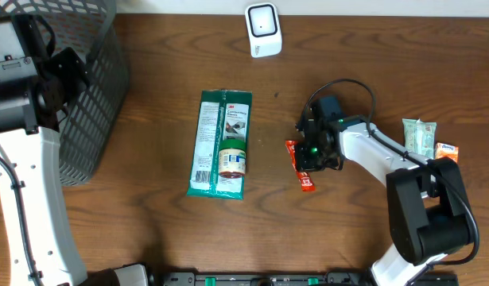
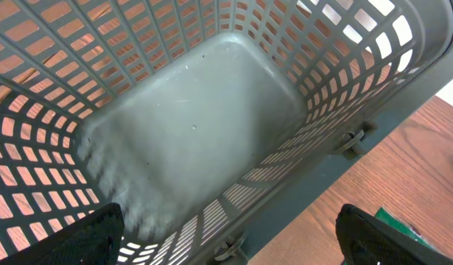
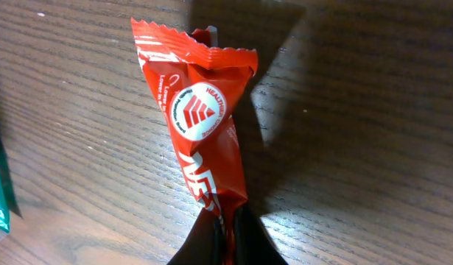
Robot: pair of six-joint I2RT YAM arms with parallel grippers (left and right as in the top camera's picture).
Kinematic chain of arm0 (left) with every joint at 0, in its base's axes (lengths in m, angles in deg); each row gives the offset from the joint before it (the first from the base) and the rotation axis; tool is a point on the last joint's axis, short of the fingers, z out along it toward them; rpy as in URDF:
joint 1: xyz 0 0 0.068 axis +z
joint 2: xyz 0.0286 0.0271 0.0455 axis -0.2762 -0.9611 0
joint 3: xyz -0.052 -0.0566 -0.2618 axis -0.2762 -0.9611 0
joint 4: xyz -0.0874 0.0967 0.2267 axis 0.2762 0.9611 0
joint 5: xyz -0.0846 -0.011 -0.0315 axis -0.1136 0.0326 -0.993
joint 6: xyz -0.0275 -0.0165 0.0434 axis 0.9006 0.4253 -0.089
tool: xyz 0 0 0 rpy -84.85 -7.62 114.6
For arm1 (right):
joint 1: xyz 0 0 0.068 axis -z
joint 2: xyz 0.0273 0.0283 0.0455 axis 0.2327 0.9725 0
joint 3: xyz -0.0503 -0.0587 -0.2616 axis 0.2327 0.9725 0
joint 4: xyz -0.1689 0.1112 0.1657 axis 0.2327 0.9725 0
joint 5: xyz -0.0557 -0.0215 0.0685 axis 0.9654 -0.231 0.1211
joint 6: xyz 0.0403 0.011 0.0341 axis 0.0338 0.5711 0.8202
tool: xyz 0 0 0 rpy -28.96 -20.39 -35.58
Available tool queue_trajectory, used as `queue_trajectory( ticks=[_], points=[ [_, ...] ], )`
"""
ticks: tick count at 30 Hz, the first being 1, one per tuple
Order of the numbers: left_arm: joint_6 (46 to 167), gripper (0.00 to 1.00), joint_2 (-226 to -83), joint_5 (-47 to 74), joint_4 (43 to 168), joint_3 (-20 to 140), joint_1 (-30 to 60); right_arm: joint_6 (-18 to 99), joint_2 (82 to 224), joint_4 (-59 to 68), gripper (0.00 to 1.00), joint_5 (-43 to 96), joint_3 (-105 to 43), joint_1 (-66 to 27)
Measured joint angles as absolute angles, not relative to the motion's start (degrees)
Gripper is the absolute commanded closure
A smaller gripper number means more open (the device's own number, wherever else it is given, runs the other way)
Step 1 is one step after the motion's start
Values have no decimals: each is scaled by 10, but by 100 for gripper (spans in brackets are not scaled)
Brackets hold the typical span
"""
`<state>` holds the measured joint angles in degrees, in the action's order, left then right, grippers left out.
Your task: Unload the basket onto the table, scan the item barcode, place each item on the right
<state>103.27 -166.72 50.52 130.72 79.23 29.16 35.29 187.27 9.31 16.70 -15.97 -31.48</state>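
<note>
- Right gripper (image 3: 225, 237) has its fingers clamped on the red snack packet (image 3: 202, 125), just right of centre in the overhead view on the wooden table (image 1: 149, 222).
- That packet looks light, thin and crinkly, with slick film that could twist or slide in a pinch. I'd hold the flat body near the middle, not the crimped seal.
- Its long axis runs almost top to bottom of the overhead frame, leaning lower right. In the wrist view the serrated end points to the top of the frame.
- No barcode is showing on the upturned face.
- The white scanner (image 1: 262, 30) sits at top centre, well apart.
- Left gripper (image 2: 237, 235) hangs with its jaws spread wide and empty over the grey basket (image 2: 336, 81).
</note>
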Motion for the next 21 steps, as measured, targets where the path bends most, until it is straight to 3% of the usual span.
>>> queue_trajectory(
  ticks=[21],
  points=[
    [1033, 7, -1667, 505, 1307, 792, 292, 353, 1871, 74, 99, 191, -162, -360]
  ],
)
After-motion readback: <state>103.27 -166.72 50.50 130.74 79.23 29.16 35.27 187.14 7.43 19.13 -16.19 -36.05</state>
